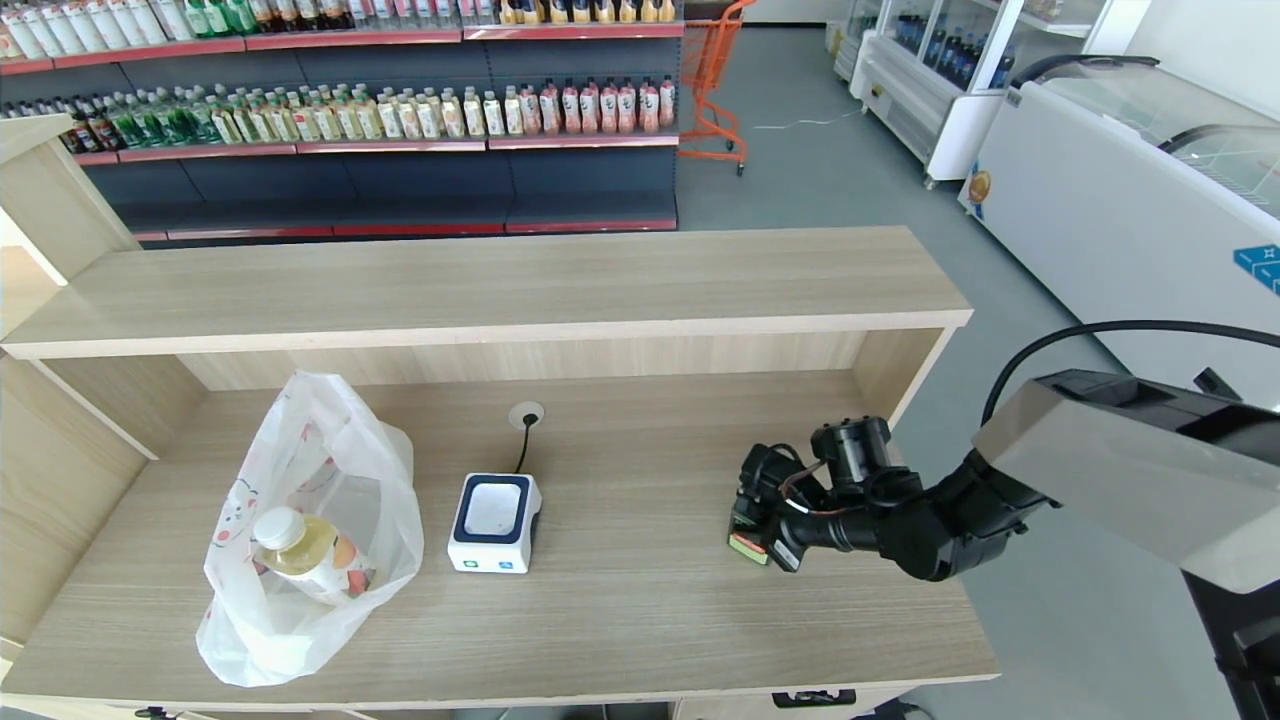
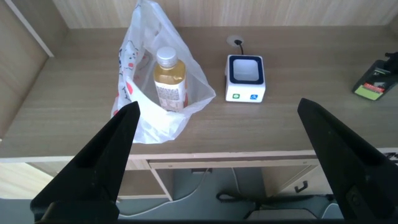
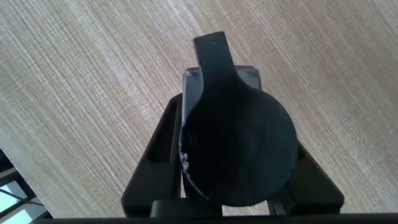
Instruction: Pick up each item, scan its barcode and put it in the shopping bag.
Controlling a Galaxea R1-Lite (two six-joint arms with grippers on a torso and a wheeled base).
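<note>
Packet (image 2: 372, 87), green, flat at the right end of the bench (image 1: 620, 620), held between my right fingers (image 1: 752, 525); scanner (image 1: 493, 520) leftward, bag (image 1: 300, 540) beyond; my left fingers (image 2: 219, 107) spread, empty, farther off.

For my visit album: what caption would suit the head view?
Right gripper at a small packet on the counter; scanner in the middle, a bottle already in the shopping bag.

No wording can be made out. Print sits on the bottle (image 1: 300, 548) label inside the bag (image 1: 335, 430) at lower left, and on a blue sign (image 1: 1262, 265) on the freezer (image 1: 1080, 200) at right — too small to read. The scanner (image 1: 493, 522) bears two small icons — green and blue.
</note>
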